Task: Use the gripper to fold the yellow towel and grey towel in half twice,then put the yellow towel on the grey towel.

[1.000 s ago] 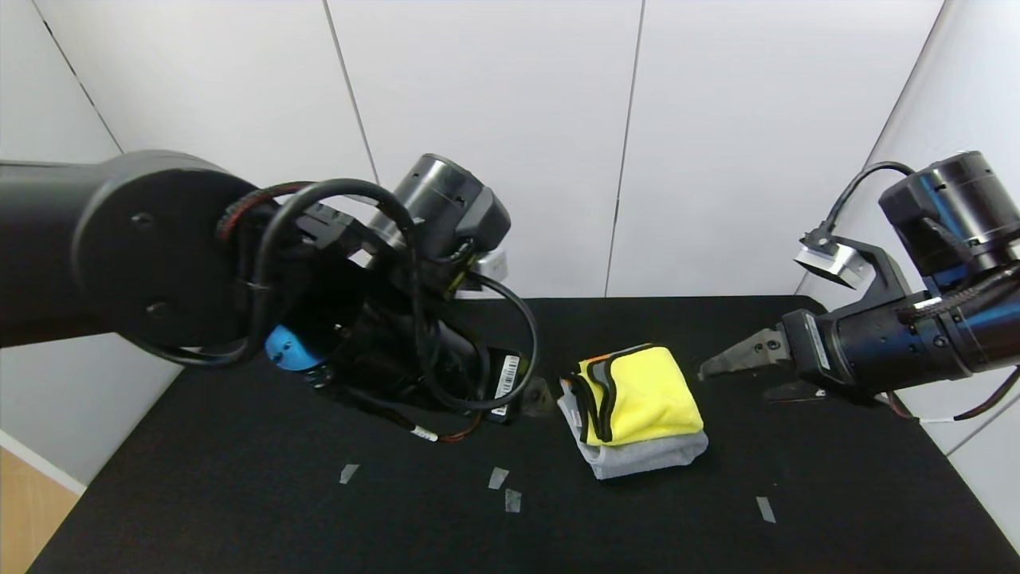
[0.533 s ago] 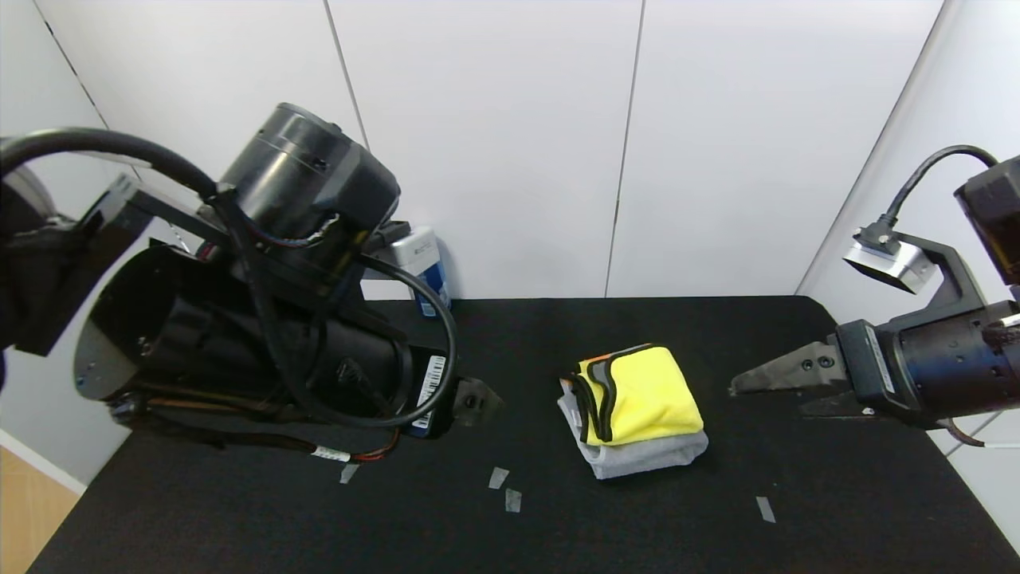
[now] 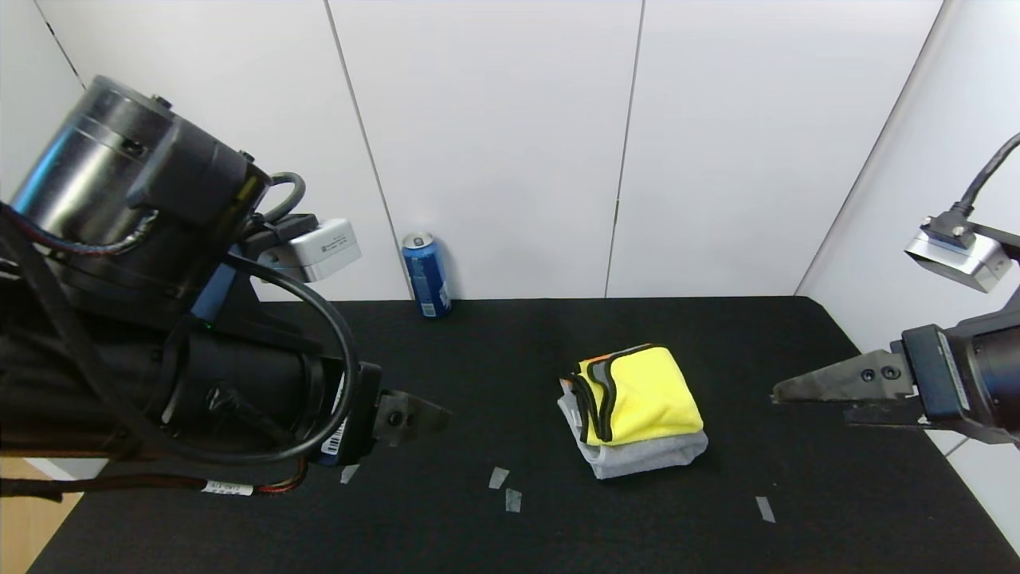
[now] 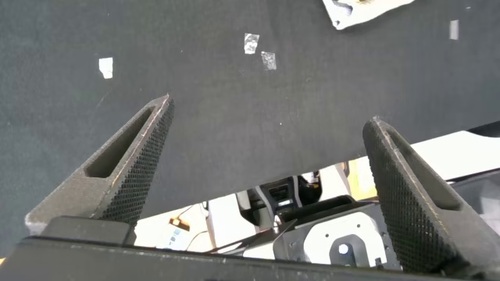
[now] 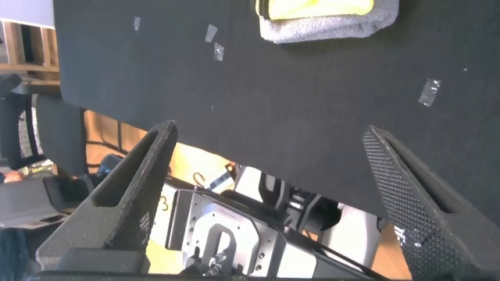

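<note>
Folded yellow towel (image 3: 645,392) stacked on grey towel (image 3: 637,456) mid-table (image 3: 239,510), long axis seemingly running front to back, layered edges facing left, left gripper (image 3: 414,416) and right gripper (image 3: 813,392) spread wide, empty, well apart from it.

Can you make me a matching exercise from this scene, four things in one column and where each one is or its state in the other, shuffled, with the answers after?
Column one:
1. yellow towel
2. grey towel
3. blue can
4. right gripper

Column two:
A. stands at the table's back edge by the wall
B. folded, bottom of the stack
C. open, empty, off to the stack's right
D. folded, lying on top

Pairs: 1-D, 2-B, 3-A, 4-C
</note>
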Motion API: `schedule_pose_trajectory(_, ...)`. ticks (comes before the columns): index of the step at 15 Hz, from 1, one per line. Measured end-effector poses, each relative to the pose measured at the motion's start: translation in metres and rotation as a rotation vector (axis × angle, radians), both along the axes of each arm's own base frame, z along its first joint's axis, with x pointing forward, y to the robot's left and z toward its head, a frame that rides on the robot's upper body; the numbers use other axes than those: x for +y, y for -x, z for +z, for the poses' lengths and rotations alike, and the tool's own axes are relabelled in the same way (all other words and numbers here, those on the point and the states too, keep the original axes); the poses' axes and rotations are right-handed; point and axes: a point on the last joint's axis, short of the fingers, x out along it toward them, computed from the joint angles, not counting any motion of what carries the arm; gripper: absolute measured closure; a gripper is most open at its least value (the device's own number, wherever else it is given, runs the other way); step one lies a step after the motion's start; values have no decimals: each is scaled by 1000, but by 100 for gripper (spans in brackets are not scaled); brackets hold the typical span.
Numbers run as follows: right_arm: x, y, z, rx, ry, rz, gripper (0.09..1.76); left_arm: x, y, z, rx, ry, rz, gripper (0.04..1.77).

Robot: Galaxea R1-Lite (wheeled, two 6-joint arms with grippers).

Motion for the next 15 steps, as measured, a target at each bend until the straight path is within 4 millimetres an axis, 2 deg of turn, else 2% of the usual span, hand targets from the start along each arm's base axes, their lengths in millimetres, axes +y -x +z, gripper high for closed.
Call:
schedule_pose_trajectory(3,-4,10,3,-6,4,-9,14,8,9,2,-11,10,4,9)
schedule_pose_trajectory(6,-10,16,3,-41,96,-95,14,20,19,5,-11,7,17,9)
schedule_pose_trajectory(9,-14,28,1,-61,122,-101,14,34,30,12,-46,12,55,9)
schedule_pose_trajectory(15,-36,56,4,-138,145,-159,14,64,57,18,-138,7,147,9)
